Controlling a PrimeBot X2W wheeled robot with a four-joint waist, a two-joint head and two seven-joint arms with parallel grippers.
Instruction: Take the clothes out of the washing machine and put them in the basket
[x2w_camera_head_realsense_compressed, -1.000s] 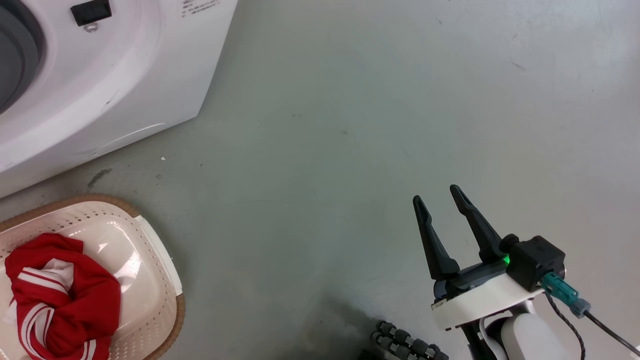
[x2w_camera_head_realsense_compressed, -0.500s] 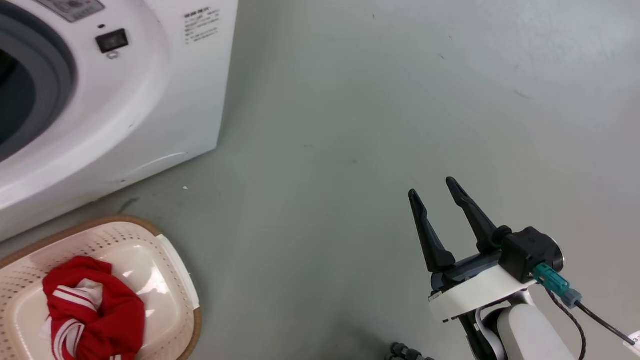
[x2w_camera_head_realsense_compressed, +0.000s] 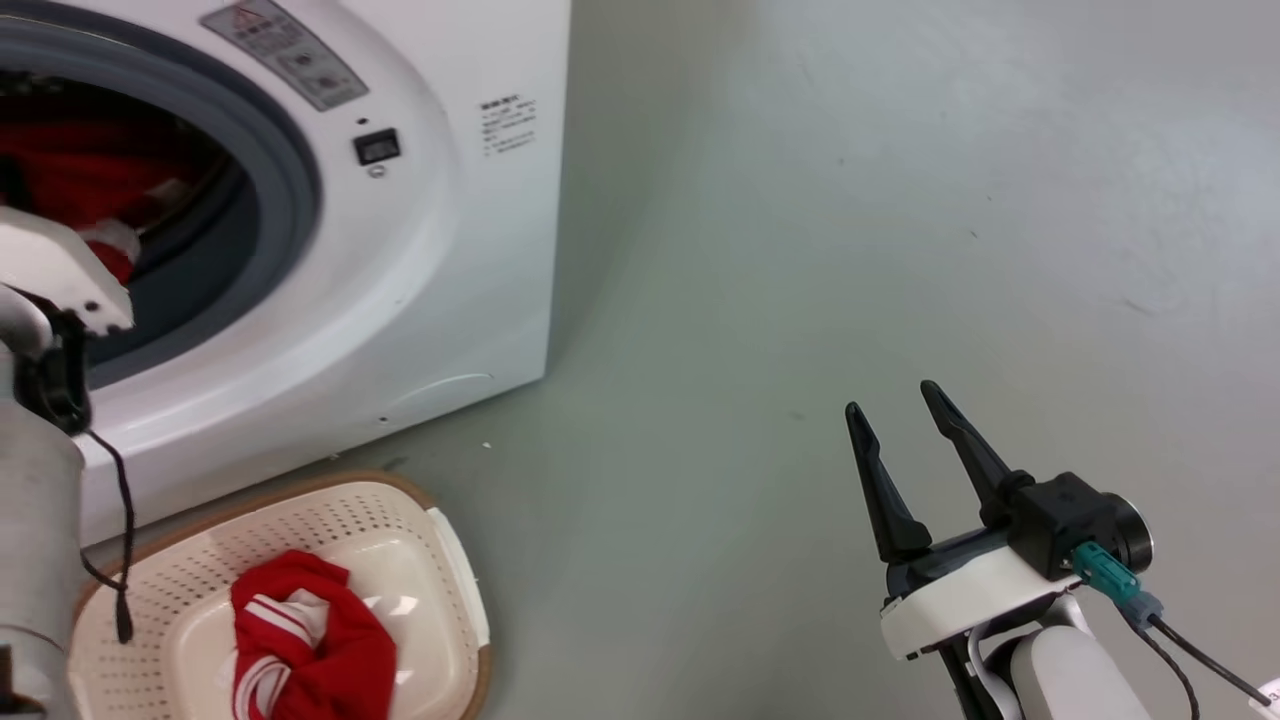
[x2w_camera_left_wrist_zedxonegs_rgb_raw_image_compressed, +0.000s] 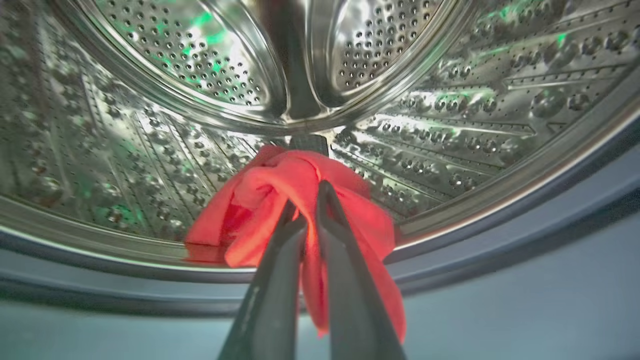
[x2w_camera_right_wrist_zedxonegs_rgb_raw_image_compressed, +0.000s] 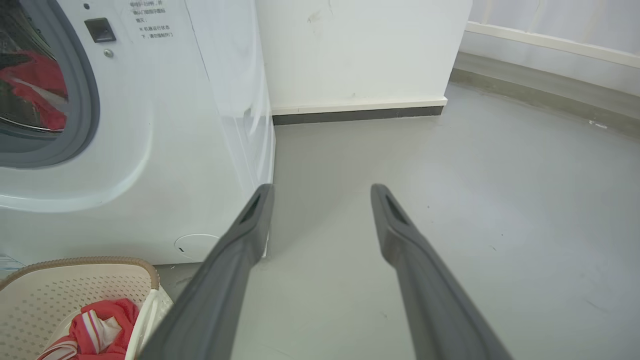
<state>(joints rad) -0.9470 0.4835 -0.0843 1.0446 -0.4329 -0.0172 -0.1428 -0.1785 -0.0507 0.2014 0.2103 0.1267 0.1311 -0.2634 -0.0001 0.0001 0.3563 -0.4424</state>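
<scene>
Grips plain bright red fabric garment (x2w_camera_left_wrist_zedxonegs_rgb_raw_image_compressed: 260, 195) thinly in clamped left tool (x2w_camera_left_wrist_zedxonegs_rgb_raw_image_compressed: 307, 197) mid-frame; could snag on grey rubber porthole rim (x2w_camera_left_wrist_zedxonegs_rgb_raw_image_compressed: 125, 282) below, slipping free.

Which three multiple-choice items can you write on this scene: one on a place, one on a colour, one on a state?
1. Where does the striped garment lie?
A. on the floor
B. in the basket
C. on a table

2. What colour is the basket's rim?
A. brown
B. blue
C. black

3. How is the left hand?
A. open, holding nothing
B. shut on the basket's handle
C. shut on the plain red garment

Answers: 1 B, the head view shows it on the basket's base. 2 A, a brown band runs around the top edge. 3 C, the left wrist view shows both fingers pinching red fabric at the lip of the drum.
</scene>
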